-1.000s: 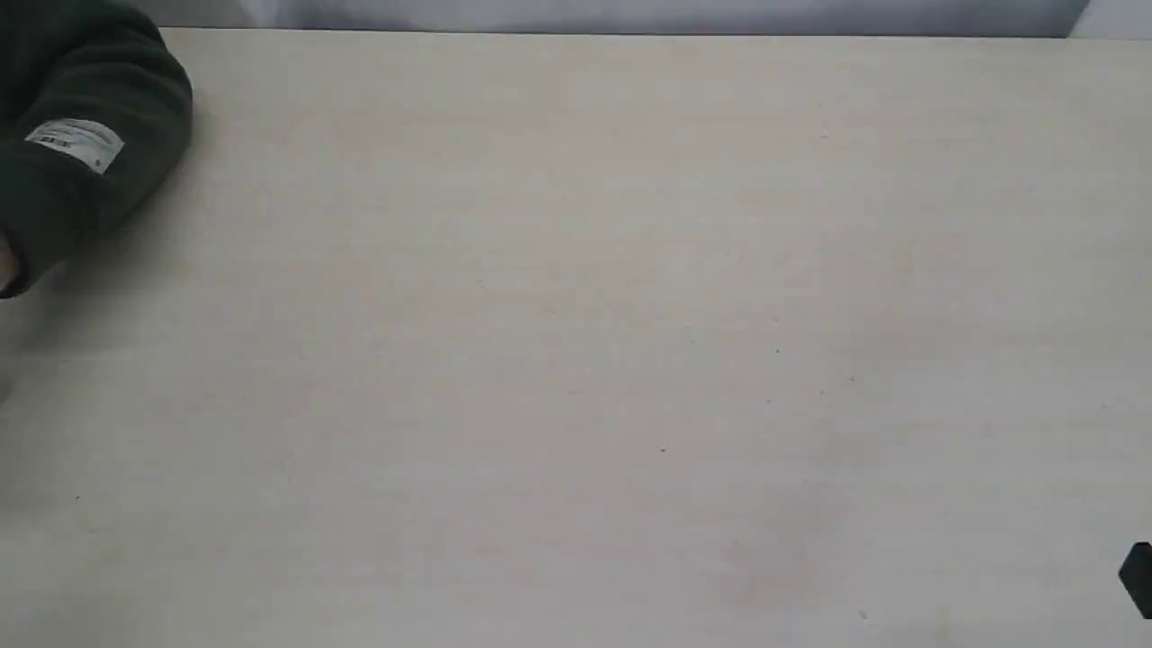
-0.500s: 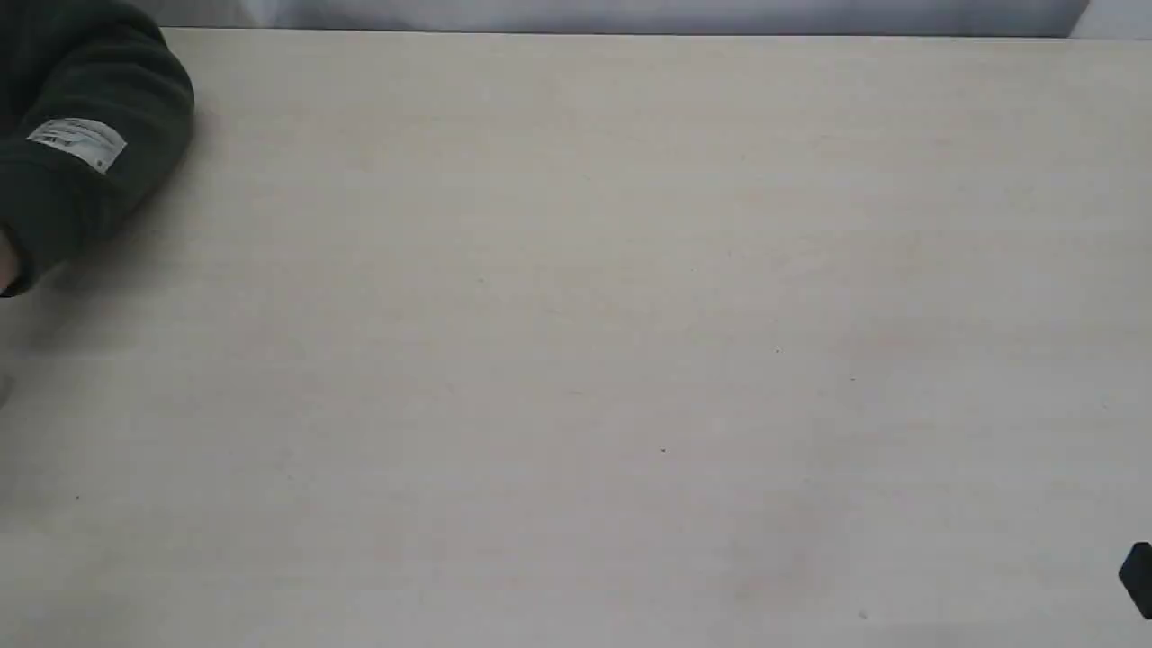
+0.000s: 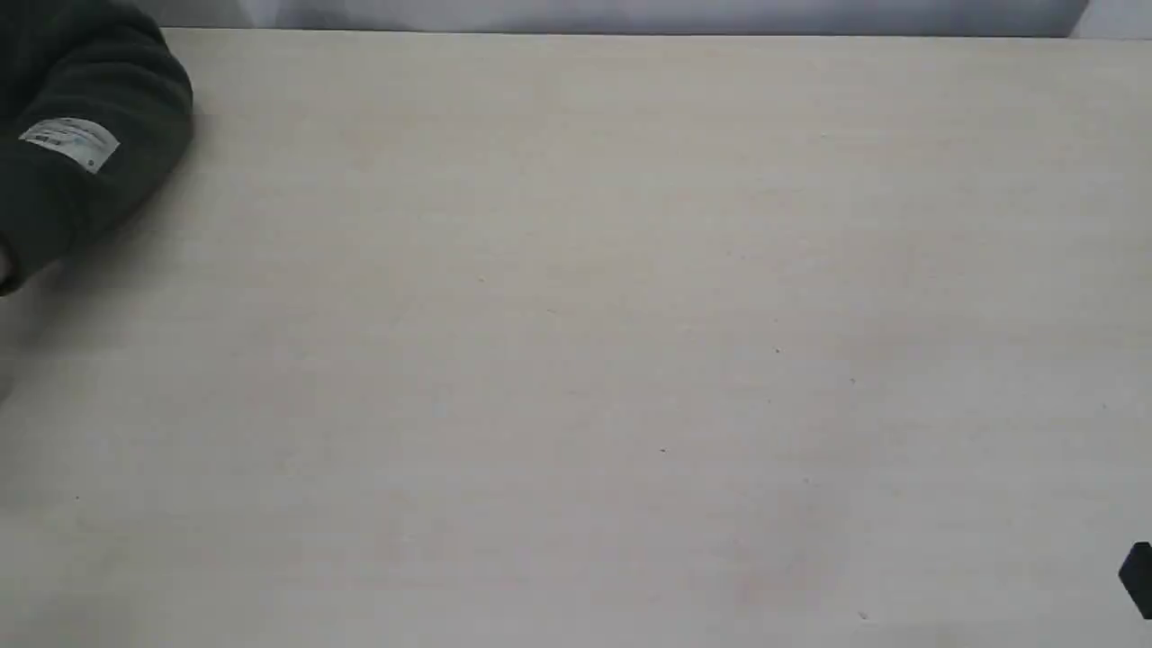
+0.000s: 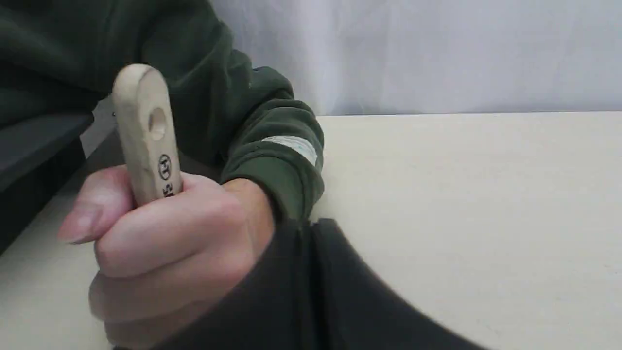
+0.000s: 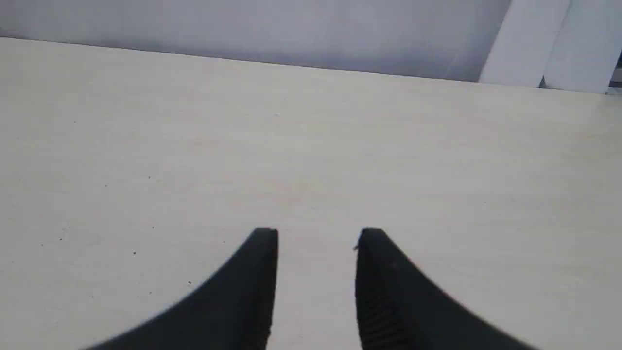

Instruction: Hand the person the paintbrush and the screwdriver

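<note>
Paintbrush (image 4: 146,131): only the pale wooden handle end with its hole shows. The long axis is near upright with a slight lean, hole end pointing up, and the lower length is hidden inside the fist of the person's hand (image 4: 175,243), just beside the left claw (image 4: 309,223) and over the worktop (image 4: 461,194). Left claw: dark and blurred, its two fingers pressed together along a thin seam, closed on itself, with the dark green sleeve (image 4: 272,160) and its white label (image 4: 291,146) just beyond the tips. Right claw (image 5: 318,236): fingers spread apart, with the worktop showing through the gap.
</note>
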